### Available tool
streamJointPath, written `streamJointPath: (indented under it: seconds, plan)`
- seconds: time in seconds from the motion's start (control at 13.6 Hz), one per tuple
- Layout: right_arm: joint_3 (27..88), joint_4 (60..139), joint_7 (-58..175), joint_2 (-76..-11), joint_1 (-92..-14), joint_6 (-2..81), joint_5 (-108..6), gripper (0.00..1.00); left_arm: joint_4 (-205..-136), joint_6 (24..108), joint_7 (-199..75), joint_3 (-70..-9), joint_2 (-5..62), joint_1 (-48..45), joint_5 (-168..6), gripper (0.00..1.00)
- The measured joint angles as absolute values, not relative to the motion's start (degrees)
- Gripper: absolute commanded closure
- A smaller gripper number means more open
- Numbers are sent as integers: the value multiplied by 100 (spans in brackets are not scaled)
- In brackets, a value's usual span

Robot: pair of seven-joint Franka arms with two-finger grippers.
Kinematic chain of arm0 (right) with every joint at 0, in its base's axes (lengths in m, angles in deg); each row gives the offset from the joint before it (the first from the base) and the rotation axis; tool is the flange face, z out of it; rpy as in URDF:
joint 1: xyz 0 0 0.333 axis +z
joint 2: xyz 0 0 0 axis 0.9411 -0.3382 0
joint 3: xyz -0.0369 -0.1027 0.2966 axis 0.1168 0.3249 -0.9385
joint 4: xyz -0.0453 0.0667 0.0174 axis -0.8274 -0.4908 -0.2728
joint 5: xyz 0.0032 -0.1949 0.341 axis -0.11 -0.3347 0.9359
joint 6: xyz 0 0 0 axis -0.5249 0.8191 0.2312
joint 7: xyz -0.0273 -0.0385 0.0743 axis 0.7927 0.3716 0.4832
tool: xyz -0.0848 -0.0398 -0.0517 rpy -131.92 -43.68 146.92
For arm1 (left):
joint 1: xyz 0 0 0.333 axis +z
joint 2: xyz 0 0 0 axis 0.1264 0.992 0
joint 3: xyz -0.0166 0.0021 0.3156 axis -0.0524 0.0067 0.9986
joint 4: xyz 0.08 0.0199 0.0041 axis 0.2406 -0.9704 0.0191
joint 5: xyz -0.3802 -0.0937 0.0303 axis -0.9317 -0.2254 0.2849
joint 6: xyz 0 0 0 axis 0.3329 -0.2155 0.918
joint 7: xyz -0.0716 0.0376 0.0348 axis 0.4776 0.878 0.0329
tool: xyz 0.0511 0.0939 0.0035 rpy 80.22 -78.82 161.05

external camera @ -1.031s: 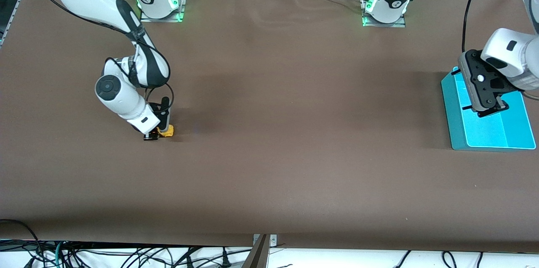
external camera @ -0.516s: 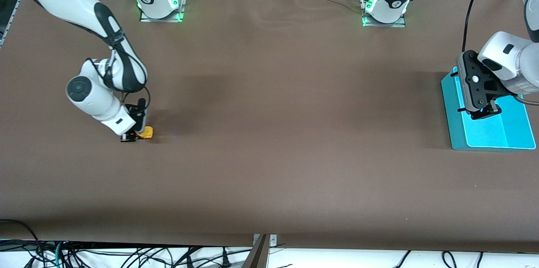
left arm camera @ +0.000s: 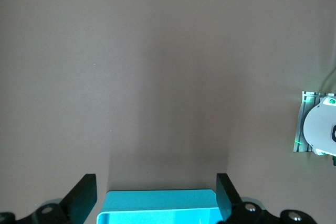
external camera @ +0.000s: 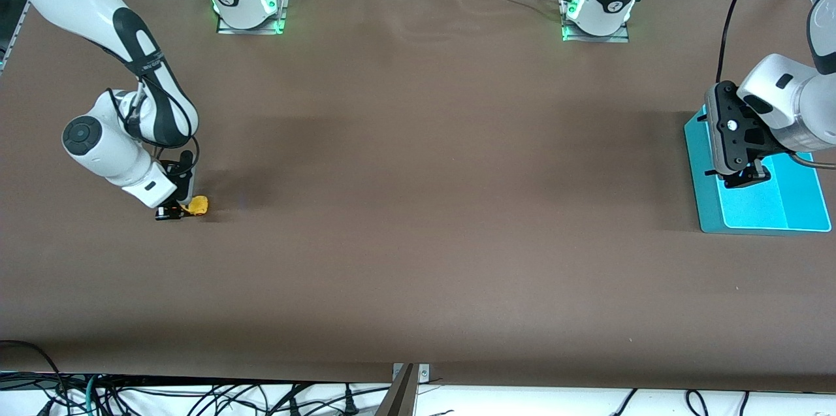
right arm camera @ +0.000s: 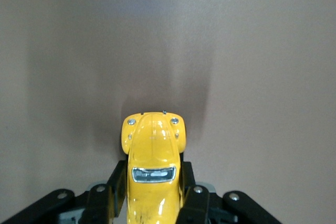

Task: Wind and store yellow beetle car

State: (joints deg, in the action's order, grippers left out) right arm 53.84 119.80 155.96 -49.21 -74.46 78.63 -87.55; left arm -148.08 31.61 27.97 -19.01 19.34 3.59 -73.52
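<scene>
Yellow beetle car (external camera: 198,206) sits clamped in our right end effector (external camera: 177,209) on the worktop (external camera: 418,207), well apart from the teal tray (external camera: 708,207); our left end effector (external camera: 738,177) waits over that tray, fingers apart. Storing remains.

There is one yellow car (external camera: 198,206), also seen in the right wrist view (right arm camera: 152,171). There is one teal tray (external camera: 784,207), whose rim shows in the left wrist view (left arm camera: 157,203). There are two arms, each with one gripper: the right gripper (external camera: 175,210) and the left gripper (external camera: 738,177), so two grippers in all. Two arm bases (external camera: 245,1) stand on one brown table (external camera: 418,240).
</scene>
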Motion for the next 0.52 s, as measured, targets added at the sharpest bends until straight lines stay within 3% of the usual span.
streamJointPath:
  seconds: [0.15, 0.22, 0.29, 0.52]
  plan:
    - [5369, 11980, 15606, -4922, -7464, 7865, -8730, 61, -14808, 3161, 2799, -1901, 1934, 359, -7352, 0]
    - [5361, 11979, 15606, -4922, -7467, 7862, -8692, 38, -14808, 3161, 2799, -1901, 1934, 360, -7352, 0]
    - [5343, 11975, 15611, -4920, -7470, 7842, -8619, 1, -14808, 3161, 2799, -1900, 1934, 362, -7352, 0]
    - [5245, 11929, 15656, -4946, -7474, 7598, -8356, 0, -14808, 3161, 2803, -1897, 1935, 373, -7352, 0]
